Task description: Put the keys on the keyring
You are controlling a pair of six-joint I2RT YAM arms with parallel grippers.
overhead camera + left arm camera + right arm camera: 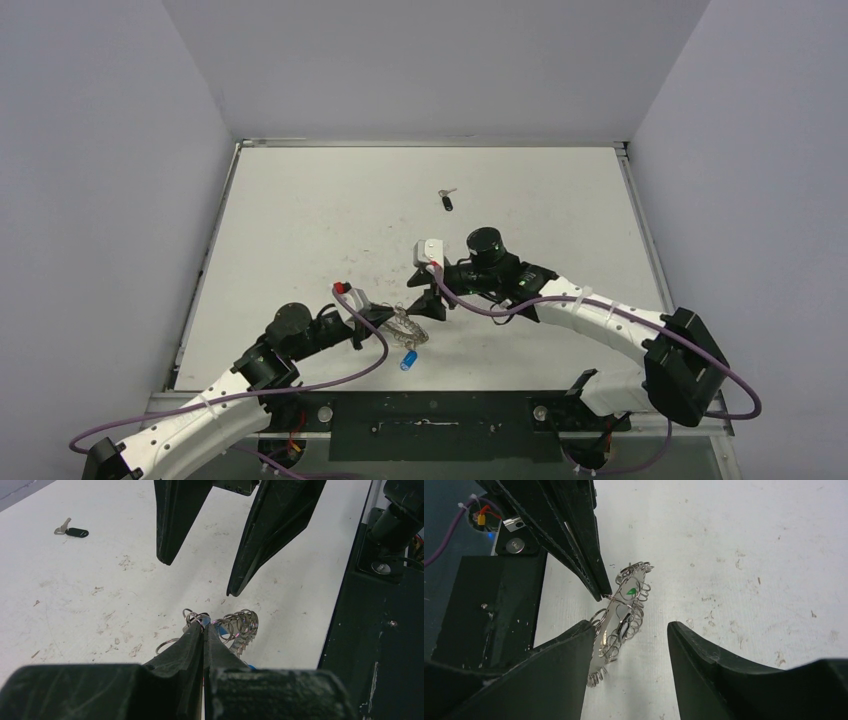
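Two grippers meet over the near middle of the scuffed white tabletop (300,220). On the left gripper (385,325) (204,630) (599,596) the jaws are pressed together, clamped on the rim of the large round silvery metal keyring (405,327) (241,625) (624,617) with its looped, chain-like edge. The keyring stands tilted on edge, pinched at its upper rim. On the right gripper (432,307) (200,575) (630,626) the jaws are apart and hold nothing, one on each side of the keyring. The one nearer the left arm is just beside the loops; can't tell if it touches. A small green bit (630,592) shows among the loops. A blue-headed key (409,360) lies just on the near side of the keyring; can't tell if it is attached. One tiny silver key (447,200) (72,531) with a black plastic head lies flat on the tabletop toward the far side, well apart from the keyring and both grippers.
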